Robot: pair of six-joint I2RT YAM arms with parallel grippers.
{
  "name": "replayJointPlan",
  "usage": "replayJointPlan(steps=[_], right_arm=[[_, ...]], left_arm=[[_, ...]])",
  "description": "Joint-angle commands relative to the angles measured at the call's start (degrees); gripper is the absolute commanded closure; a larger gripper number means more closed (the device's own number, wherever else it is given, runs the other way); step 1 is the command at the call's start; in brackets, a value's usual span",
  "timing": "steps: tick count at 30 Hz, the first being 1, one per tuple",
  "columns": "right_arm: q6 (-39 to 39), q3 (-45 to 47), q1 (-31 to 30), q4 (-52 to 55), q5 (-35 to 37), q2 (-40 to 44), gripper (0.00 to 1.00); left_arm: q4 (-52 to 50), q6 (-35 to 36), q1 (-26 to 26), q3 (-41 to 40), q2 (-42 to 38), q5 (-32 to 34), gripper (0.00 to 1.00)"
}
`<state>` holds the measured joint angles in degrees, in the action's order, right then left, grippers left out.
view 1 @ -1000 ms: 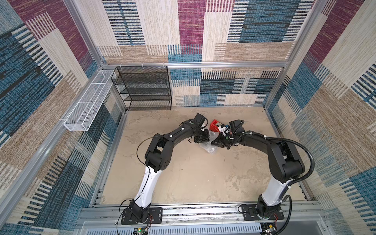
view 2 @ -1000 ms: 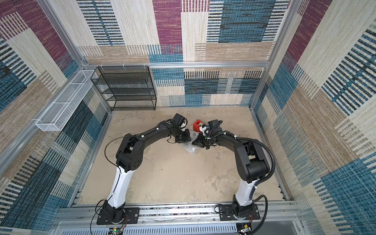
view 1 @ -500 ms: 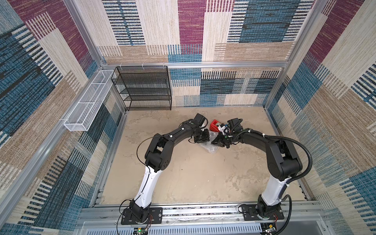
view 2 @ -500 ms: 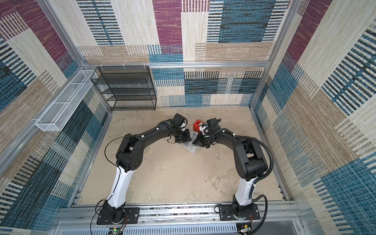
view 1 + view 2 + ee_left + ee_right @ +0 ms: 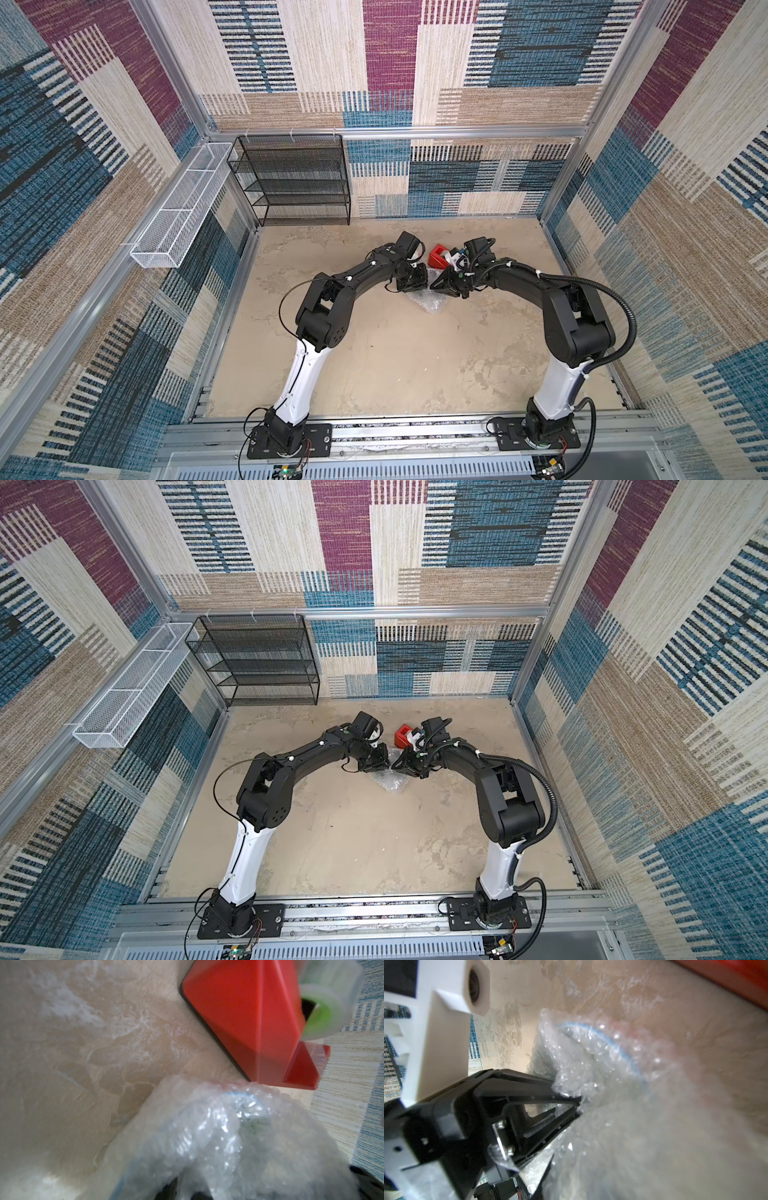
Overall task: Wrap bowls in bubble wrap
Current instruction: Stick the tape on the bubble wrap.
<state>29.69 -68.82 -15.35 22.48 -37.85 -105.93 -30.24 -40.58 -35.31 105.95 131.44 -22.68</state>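
Left fingers pinch the bubble wrap, bowl probably inside, centre-frame in a top view; right fingers just right of it, state unreadable.

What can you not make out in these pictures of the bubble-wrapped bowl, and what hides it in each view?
Bowl: pattern hidden by the bubble wrap in both wrist views; only a blue rim arc shows through.
Right gripper: too small in both top views to tell open or shut.
Tape roll on the red dispenser: blurred and cut off by the edge in the left wrist view.
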Motion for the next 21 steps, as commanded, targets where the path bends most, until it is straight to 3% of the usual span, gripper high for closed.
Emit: replayJointPlan(steps=[1,15,17,21], right_arm=[[0.5,-0.8,0.0,-0.9,0.9,-0.5,0.77],[1.9,0.9,-0.1,2.0,7.3,7.3,0.67],[1.8,0.5,0.0,2.8,8.2,7.8,0.68],[1.5,1.2,-0.2,1.8,6.5,8.1,0.80]], left_arm=[[-0.4,-0.3,0.0,0.0,-0.6,0.4,0.84],[0.0,-0.6,0.0,-0.6,-0.7,0.4,0.84],[0.0,-0.6,0.0,-0.7,-0.7,0.5,0.84],[0.0,-0.6,0.1,-0.7,-0.7,0.5,0.84]])
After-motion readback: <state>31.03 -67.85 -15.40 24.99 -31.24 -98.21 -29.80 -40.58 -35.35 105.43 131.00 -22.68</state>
